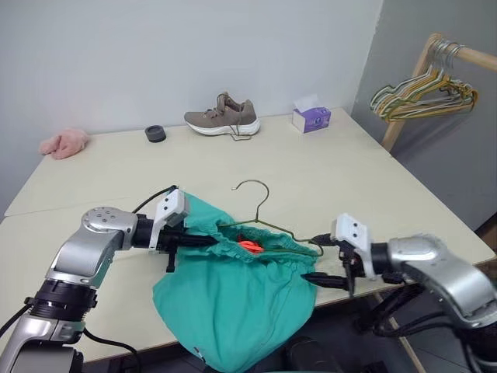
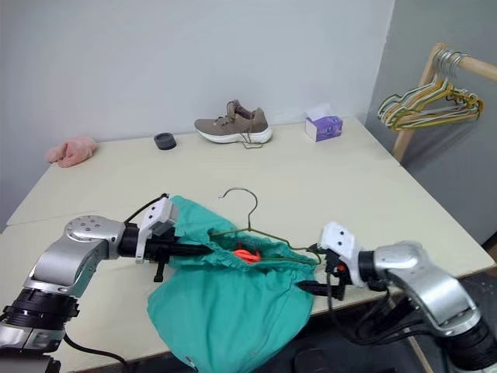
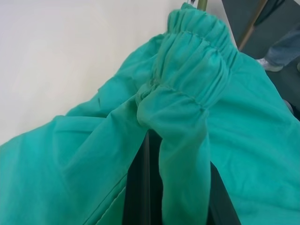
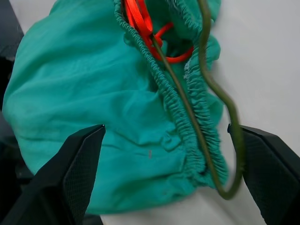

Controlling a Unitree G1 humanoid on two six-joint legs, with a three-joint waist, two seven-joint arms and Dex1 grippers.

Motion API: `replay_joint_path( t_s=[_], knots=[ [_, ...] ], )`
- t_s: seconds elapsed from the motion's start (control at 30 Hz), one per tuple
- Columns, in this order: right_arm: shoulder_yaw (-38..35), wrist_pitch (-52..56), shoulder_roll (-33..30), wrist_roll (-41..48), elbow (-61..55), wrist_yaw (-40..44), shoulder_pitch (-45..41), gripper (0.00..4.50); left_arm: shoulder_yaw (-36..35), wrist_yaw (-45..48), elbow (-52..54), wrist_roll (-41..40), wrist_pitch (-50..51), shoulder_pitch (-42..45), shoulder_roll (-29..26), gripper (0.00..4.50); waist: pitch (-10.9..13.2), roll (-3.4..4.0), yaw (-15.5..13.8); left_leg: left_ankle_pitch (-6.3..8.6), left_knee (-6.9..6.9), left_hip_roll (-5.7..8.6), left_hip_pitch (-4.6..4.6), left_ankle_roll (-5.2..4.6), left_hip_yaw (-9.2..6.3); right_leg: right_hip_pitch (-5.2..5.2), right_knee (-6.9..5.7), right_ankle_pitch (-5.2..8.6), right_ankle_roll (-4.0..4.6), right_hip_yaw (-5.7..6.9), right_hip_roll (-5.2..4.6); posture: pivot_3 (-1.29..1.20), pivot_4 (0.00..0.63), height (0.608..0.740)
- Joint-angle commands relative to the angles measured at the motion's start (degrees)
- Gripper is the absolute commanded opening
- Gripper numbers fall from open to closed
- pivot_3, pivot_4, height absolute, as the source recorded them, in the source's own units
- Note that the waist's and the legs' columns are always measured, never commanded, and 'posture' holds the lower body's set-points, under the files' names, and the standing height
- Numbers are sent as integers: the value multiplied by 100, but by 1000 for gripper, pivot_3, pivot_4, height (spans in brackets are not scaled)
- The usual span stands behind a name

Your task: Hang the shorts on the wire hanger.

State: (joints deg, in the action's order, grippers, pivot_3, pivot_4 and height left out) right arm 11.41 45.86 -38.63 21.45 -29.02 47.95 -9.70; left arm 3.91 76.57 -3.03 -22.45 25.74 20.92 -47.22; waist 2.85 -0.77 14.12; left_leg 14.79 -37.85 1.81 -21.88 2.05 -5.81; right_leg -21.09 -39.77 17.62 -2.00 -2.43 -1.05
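The teal-green shorts [image 1: 233, 303] lie at the table's front edge and droop over it, waistband opened upward with an orange-red piece [image 1: 250, 245] inside. The wire hanger [image 1: 266, 200] rests across the waistband, hook pointing toward the table's far side. My left gripper [image 1: 198, 241] is shut on the waistband's left end; in the left wrist view the gathered fabric [image 3: 187, 89] bunches between its fingers. My right gripper [image 1: 324, 260] stands open at the waistband's right end. In the right wrist view, the hanger's bent corner [image 4: 233, 117] and the elastic edge lie between its spread fingers [image 4: 77, 171], untouched.
At the table's [image 1: 349, 179] far side sit a tan shoe [image 1: 223, 116], a purple tissue box [image 1: 311, 118], a black ring [image 1: 155, 134] and a pink cloth [image 1: 64, 142]. A wooden rack with a bundle of hangers [image 1: 423, 89] stands at the right.
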Motion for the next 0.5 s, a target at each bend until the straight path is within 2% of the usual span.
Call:
replay_joint_path(
  t_s=[0.03,0.17,0.33,0.43,0.5],
  knots=[
    [-1,82,414,-49,71,-547,25,4459,-347,-175,-41,-201,131,199,45,0,0,0,1,0,-1,0,0,0,0,-1,-1,0,0,-1,0,-274,0,740],
    [94,48,719,-157,338,-869,40,4459,-336,-196,56,-226,158,125,57,0,0,1,-4,0,1,0,1,0,-1,-1,-1,0,0,0,0,-264,0,740],
    [105,103,671,-108,279,-854,222,4459,-414,-315,134,-346,245,54,87,0,0,1,-15,0,1,0,1,0,-2,-1,-1,0,0,0,0,-264,0,740],
    [253,94,858,-173,457,-968,266,4459,-439,-355,166,-376,277,28,103,0,-1,0,-11,0,1,0,1,0,-1,-1,-1,0,0,1,0,-264,0,740],
    [300,113,1088,-228,670,-1142,226,4076,-442,-383,207,-393,289,2,113,0,-1,0,-7,0,1,-1,2,0,-1,-1,-1,0,0,1,1,-261,0,740]
  ],
)
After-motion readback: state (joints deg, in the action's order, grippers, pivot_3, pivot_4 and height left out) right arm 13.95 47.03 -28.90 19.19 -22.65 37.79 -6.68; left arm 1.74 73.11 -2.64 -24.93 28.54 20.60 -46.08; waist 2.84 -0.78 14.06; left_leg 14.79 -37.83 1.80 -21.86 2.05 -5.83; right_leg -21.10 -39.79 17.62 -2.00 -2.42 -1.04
